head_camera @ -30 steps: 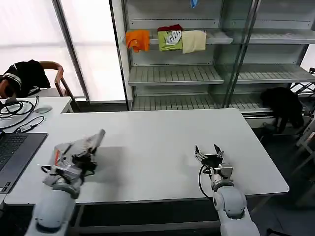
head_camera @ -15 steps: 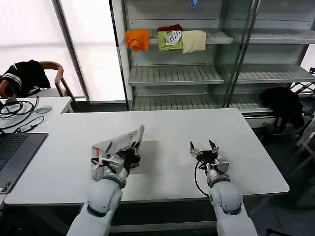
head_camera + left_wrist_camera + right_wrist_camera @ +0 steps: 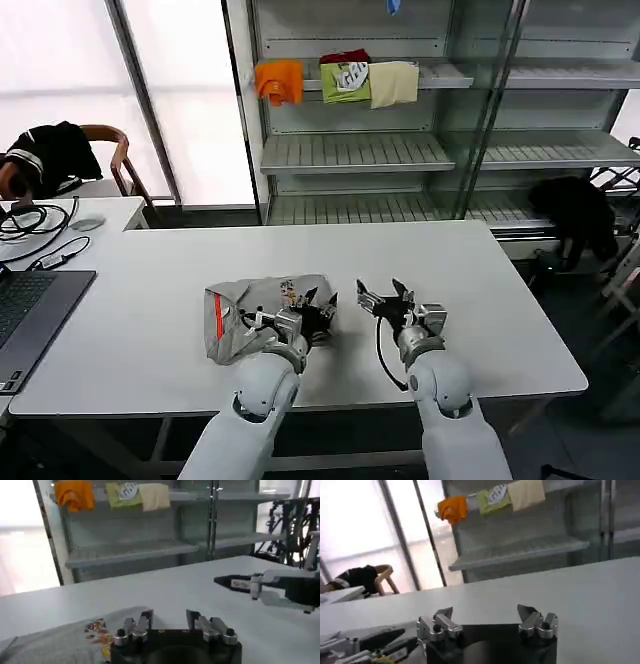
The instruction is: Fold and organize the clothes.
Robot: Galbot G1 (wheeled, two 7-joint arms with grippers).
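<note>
Moved: shirt (image 3: 250, 318) carried rightward to mid-worktop (image 3: 130, 290) by left gripper (image 3: 318, 308).
Left fingers: spread, shirt beside them.
Right gripper (image 3: 385, 298): fingers spread, empty, just right of left.

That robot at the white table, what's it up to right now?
It is working on a light grey shirt that lies nearly flat near the middle of the white table. The left hand sits at the shirt's edge with its fingers open, not gripping the cloth. The right hand hovers just beside it, open and empty. The shirt is not folded yet. Small folded pieces sit on the shelf behind.
</note>
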